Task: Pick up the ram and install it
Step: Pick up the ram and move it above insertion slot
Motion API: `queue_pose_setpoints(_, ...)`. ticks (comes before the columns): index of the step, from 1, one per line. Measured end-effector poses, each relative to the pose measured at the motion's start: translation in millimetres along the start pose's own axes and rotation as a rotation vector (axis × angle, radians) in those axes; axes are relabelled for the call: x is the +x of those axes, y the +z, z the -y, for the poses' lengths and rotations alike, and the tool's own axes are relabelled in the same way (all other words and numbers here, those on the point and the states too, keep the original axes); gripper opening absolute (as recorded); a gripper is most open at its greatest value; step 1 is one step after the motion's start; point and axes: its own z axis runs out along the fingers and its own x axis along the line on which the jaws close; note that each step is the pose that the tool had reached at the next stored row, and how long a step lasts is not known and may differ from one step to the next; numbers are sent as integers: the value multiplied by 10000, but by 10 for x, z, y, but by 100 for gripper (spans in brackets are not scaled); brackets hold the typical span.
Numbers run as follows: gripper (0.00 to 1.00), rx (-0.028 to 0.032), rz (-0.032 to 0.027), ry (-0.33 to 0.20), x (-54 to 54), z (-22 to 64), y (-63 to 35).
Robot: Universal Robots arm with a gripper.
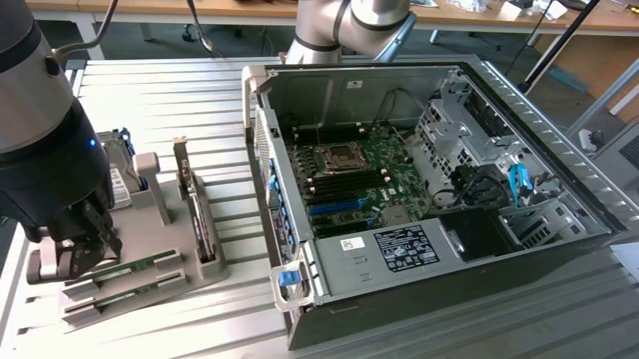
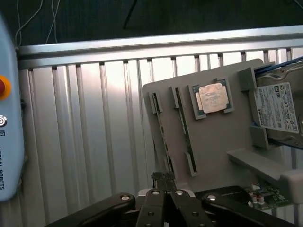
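**Clenched hand poised at ram rack beside open computer**

The ram [image 1: 138, 267] stands on edge in a slot of the grey holder [image 1: 191, 274], with a second green stick [image 1: 125, 289] in the slot beside it. The hand [image 2: 163, 178], fingers pressed together, sits at one end of the ram; contact cannot be told. The holder also carries a silver processor [image 2: 212, 98], a hard drive [image 2: 279, 111] and an upright dark card [image 1: 200, 217]. The open computer case [image 1: 330, 82] lies on the ribbed surface [image 1: 170, 97] at the exterior view's right.

High exterior view and close downward wrist view share the parts holder [image 1: 212, 273] [image 2: 213, 137].
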Motion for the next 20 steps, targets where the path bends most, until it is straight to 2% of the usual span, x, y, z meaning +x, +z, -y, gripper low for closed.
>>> queue_pose_setpoints(4,11,-7,-2,-519,0,-1,2)
queue_pose_setpoints(8,11,-7,-2,-521,0,-2,2)
queue_pose_setpoints(10,24,-7,-2,-522,0,-2,2)
queue_pose_setpoints(11,24,-7,-2,-522,0,-1,2)
queue_pose_setpoints(14,42,-6,-1,-521,0,-1,4)
queue_pose_setpoints(20,42,-7,-2,-522,2,-5,108)
